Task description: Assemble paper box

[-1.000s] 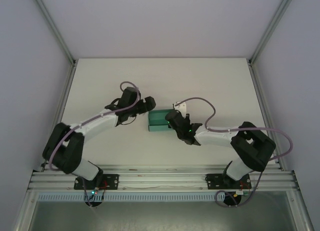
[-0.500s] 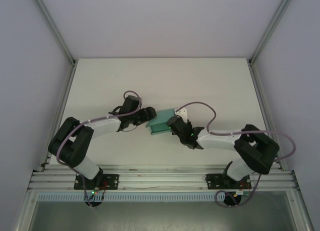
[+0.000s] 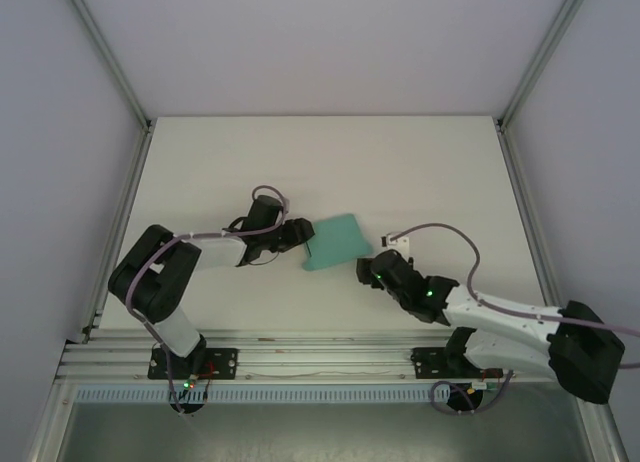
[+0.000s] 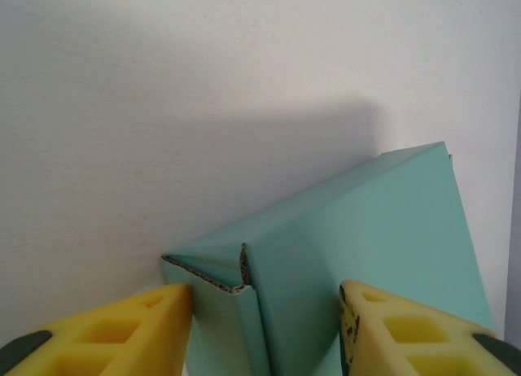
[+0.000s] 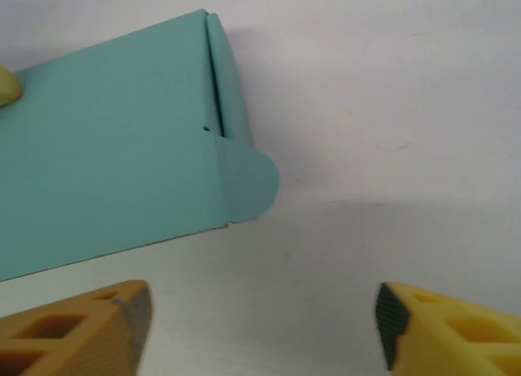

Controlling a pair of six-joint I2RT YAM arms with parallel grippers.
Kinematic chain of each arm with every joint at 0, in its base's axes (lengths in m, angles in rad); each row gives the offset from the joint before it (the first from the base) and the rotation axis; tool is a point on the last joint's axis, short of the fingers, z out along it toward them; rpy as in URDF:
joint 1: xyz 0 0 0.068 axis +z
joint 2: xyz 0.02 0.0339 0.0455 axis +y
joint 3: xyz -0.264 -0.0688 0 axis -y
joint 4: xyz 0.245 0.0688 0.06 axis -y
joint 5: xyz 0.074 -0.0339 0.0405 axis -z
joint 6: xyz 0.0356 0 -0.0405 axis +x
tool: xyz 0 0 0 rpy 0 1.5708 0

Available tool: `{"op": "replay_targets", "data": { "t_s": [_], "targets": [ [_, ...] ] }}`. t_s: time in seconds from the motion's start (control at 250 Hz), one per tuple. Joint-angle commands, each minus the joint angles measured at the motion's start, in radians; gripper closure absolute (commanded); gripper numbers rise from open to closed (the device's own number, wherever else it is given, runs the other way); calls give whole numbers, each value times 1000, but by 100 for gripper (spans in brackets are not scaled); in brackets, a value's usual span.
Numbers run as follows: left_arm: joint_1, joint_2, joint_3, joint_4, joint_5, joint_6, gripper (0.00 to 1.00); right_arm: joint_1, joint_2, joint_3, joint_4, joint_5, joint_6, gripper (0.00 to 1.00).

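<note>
The teal paper box [image 3: 337,239] lies mid-table, folded shut, with a rounded tab at one corner. My left gripper [image 3: 303,237] is at its left end. In the left wrist view the box's corner [image 4: 366,229] sits between the yellow fingers [image 4: 106,331], which stand on both sides of it, so the left gripper [image 4: 264,311] is closing but not yet shut on it. My right gripper [image 3: 368,268] stands open just off the box's near right corner. In the right wrist view the box [image 5: 114,164] lies ahead of the open right gripper [image 5: 264,311], with bare table between the jaws.
The white table [image 3: 300,152] is walled by white panels with aluminium posts [image 3: 110,62] on both sides. A metal rail [image 3: 320,357] carrying both arm bases runs along the near edge.
The right gripper let go of the box, opened wide and drew back toward the near right. The left gripper moved in and began closing on the box's left end. The box turned and tilted.
</note>
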Motion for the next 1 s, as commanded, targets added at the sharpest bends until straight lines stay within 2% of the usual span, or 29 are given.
{"op": "replay_targets", "data": {
  "t_s": [0.0,0.06,0.16,0.264,0.412,0.504,0.544,0.616,0.775,0.995],
  "targets": [
    [5,48,-18,-16,15,53,59,-14,-48,2,-18,-10,32,13],
    [6,56,-27,7,25,64,61,-51,-53,19,-19,-39,34,8],
    [15,65,-50,54,39,79,69,-154,-29,41,3,-168,37,0],
    [34,78,-85,130,73,76,75,-252,32,67,42,-300,36,0],
    [81,120,-151,320,177,7,78,-317,139,106,128,-479,24,0],
    [101,144,-176,415,224,-21,79,-340,217,150,137,-555,21,3],
    [106,152,-184,435,235,-26,83,-353,252,168,139,-578,25,4],
    [115,164,-191,453,239,-31,83,-375,311,188,162,-622,42,7],
    [127,186,-205,498,255,-45,83,-398,422,209,263,-783,70,11],
    [140,217,-225,579,276,-78,83,-411,525,210,428,-932,145,18]
  ]
}}
